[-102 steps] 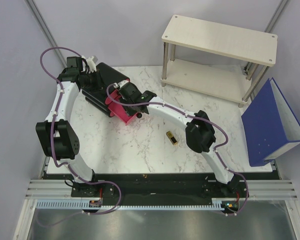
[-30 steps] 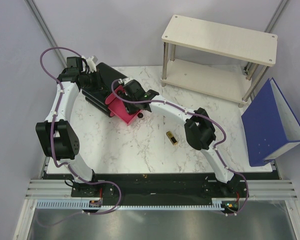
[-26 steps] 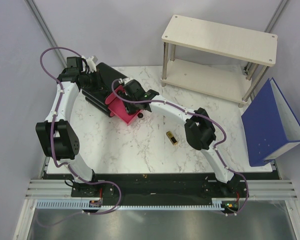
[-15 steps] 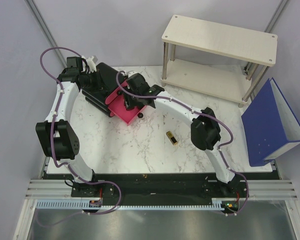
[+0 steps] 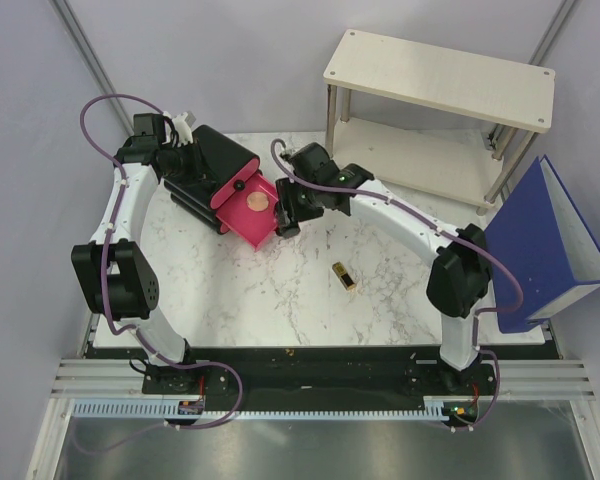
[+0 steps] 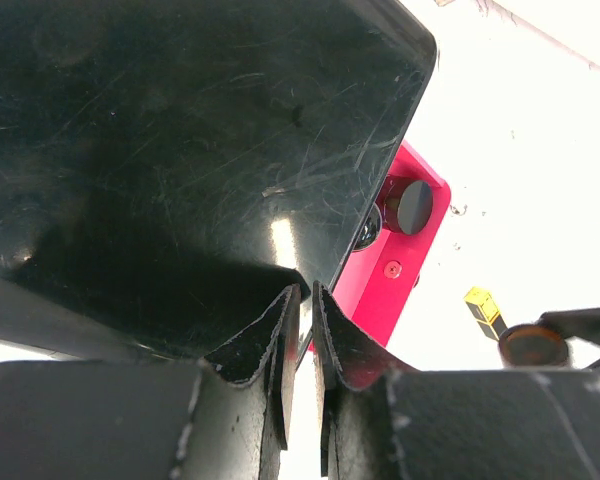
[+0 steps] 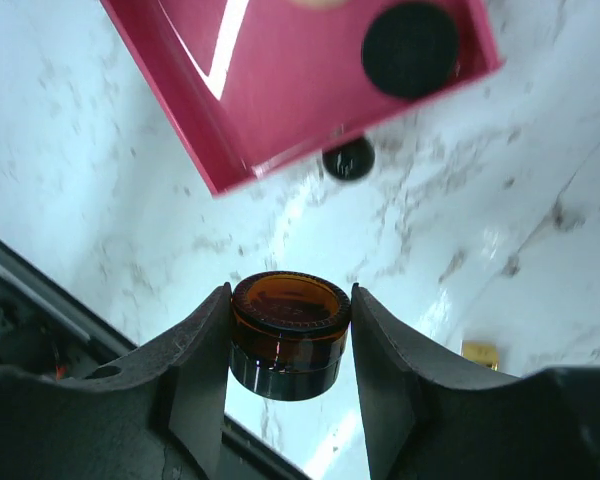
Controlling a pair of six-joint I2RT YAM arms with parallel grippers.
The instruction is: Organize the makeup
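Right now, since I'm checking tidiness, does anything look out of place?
The gold-and-black lipstick lies alone on its side on the table, well apart from the open pink drawer where a peach compact sits.

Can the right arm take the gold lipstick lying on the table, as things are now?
Probably not yet: the right pincer is shut on a small brown jar. The lipstick lies in the open nearby, with nothing over it.

The table (image 5: 280, 300) is white marble with grey veining. At upper left, a glossy black box (image 5: 208, 160) has a hot-pink drawer (image 5: 238, 226) holding a peach compact (image 5: 256, 203) and a black round container. The amber jar (image 7: 286, 335) darkens to black at its base. The lipstick (image 5: 344, 276) is gold and black, and the binder (image 5: 540, 245) at right is blue.
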